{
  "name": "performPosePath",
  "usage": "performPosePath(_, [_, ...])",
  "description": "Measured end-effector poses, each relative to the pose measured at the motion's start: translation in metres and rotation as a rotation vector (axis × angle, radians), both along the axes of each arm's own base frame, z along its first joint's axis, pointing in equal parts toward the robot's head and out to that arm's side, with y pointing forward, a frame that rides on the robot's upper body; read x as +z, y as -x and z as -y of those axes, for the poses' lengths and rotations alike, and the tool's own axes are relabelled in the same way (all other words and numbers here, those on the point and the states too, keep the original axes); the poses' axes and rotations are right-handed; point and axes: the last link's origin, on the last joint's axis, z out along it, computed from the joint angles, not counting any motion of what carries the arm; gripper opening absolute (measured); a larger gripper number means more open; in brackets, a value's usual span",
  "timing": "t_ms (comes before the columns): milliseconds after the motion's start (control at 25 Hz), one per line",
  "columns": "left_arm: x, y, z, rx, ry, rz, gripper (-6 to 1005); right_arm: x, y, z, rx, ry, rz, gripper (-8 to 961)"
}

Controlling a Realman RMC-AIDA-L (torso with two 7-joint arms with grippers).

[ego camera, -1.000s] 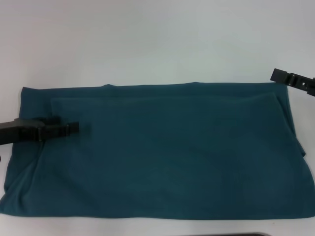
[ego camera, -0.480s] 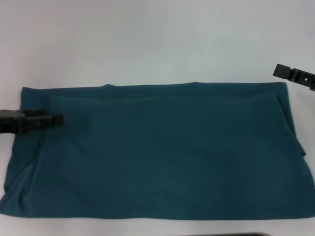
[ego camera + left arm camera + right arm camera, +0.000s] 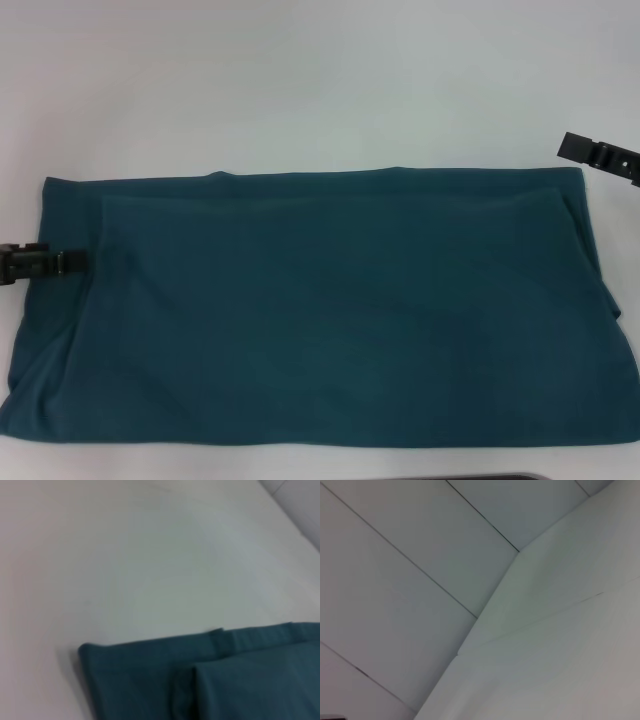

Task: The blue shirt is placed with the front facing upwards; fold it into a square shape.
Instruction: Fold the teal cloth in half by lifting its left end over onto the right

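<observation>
The white, smooth table (image 3: 300, 80) fills the head view, bare across its upper half. Across the lower half lies the dark teal-blue cotton shirt (image 3: 330, 320), spread as a wide flat band from the left edge of the frame almost to the right edge. No lettering, collar or sleeves show; only plain cloth faces up. A second layer lies on top, its edge running just under the far hem and turning down near the upper left corner of the cloth, so the garment looks already folded lengthwise. The left wrist view shows that same doubled corner of the shirt (image 3: 200, 680), with the upper layer set back from the lower one.

By my reading the long folds are done and the shape is a rectangle, about twice as wide as it is deep. What is left is to bring one short end over the other so the bundle comes out square, then tidy the loose lower left corner, which sags outward.

The left gripper (image 3: 62, 262), a slim black finger assembly, sits at the middle left edge of the frame, its tip over the shirt's left border; it seems to hold nothing, and I cannot tell how far apart its fingers are. The right gripper (image 3: 585, 150) shows at the upper right edge, off the cloth over bare table, holding nothing; its opening I cannot tell either.
</observation>
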Motion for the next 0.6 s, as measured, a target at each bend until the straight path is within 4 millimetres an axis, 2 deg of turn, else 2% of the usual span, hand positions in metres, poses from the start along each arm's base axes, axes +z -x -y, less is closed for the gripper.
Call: performPosePath(600, [0.012,0.01,-0.001,0.088,0.021,-0.057,860,0.002,-0.001,0.0,-0.003,-0.003,0.001,885])
